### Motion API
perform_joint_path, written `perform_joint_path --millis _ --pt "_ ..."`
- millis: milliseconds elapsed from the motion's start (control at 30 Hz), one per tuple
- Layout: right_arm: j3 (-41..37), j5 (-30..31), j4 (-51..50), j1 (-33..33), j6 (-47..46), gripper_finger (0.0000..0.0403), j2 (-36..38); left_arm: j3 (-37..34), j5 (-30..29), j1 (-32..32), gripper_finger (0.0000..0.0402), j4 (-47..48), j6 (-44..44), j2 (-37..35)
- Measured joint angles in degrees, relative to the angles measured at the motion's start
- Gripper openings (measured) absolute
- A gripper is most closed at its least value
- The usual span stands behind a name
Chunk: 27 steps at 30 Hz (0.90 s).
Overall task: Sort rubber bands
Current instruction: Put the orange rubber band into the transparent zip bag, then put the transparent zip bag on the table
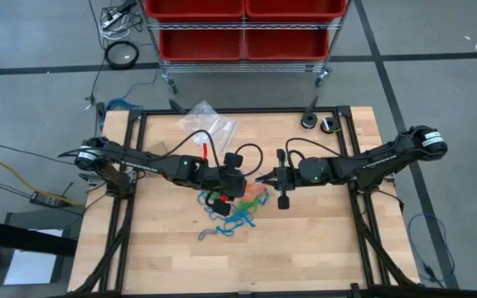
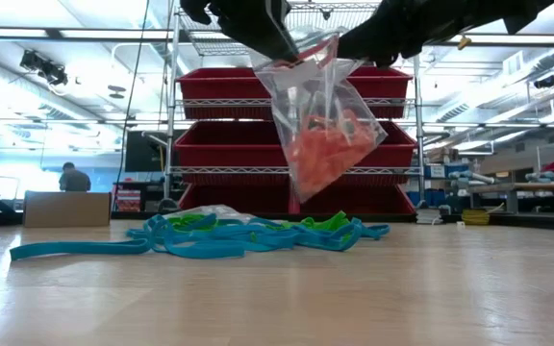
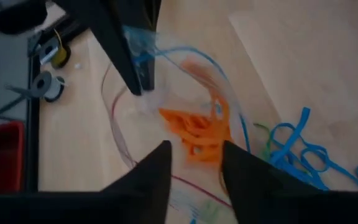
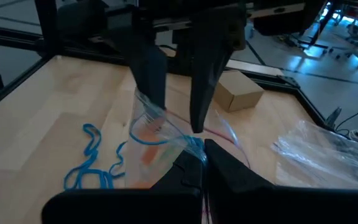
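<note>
Blue rubber bands [image 2: 210,237] lie nearest the low camera, in a tangle on the wooden desk [image 2: 373,298], with a few green rubber bands [image 2: 330,223] mixed in. Above them hangs a clear plastic bag [image 2: 317,115] lifted off the desk, holding a clump of orange rubber bands [image 2: 314,159] that sags to its bottom.

Both arms meet over the middle of the desk. Right gripper [image 4: 194,149] has its jaws closed on the bag's rim, apparently to keep the mouth raised and steady. Left gripper [image 3: 194,158] is at the bag's mouth with its jaws parted, directly over the orange clump and holding nothing that can be seen; this looks like a drop of orange bands into the bag.

Seen from above, another clear bag [image 1: 208,120] lies flat on the far side of the desk. Blue and green bands remain loose, so the sorting appears unfinished.
</note>
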<state>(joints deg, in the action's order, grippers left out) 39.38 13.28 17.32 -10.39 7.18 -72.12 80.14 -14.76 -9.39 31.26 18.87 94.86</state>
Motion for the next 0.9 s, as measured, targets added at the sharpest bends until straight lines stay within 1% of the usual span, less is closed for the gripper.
perform_joint_path --millis 133,233,367,500,633,700,800,900 --pt "0.00 0.01 0.00 0.00 0.00 0.0000 0.00 0.00 -0.08 -0.34 0.0203 2.29 -1.55 -0.84" --pt "0.00 0.04 -0.02 0.00 -0.02 0.0000 0.00 0.00 -0.44 -1.56 0.0218 1.66 -2.65 -2.42" --pt "0.00 0.09 0.00 0.00 -0.04 0.0000 0.00 0.00 -0.92 -3.23 0.0221 -0.28 -2.97 -5.68" --pt "0.00 0.17 0.98 0.00 -0.07 0.0000 0.00 0.00 -4.09 -3.48 0.0219 0.14 -3.50 -7.93" --pt "0.02 0.17 1.76 0.00 -0.93 0.0000 0.00 0.02 -3.86 -3.60 0.0219 2.05 -7.72 -9.55" --pt "0.00 -0.45 2.75 0.00 -2.15 0.0000 0.00 0.04 -3.25 -4.29 0.0219 4.76 -10.62 -9.74" --pt "0.02 -2.25 4.62 0.00 -3.04 0.0000 0.02 -0.90 -2.54 -6.36 0.0219 6.59 -14.28 -9.70" --pt "0.02 -2.60 3.53 0.47 -4.05 0.0000 0.02 -2.76 -2.49 -9.21 0.0219 5.60 -16.69 -9.70"
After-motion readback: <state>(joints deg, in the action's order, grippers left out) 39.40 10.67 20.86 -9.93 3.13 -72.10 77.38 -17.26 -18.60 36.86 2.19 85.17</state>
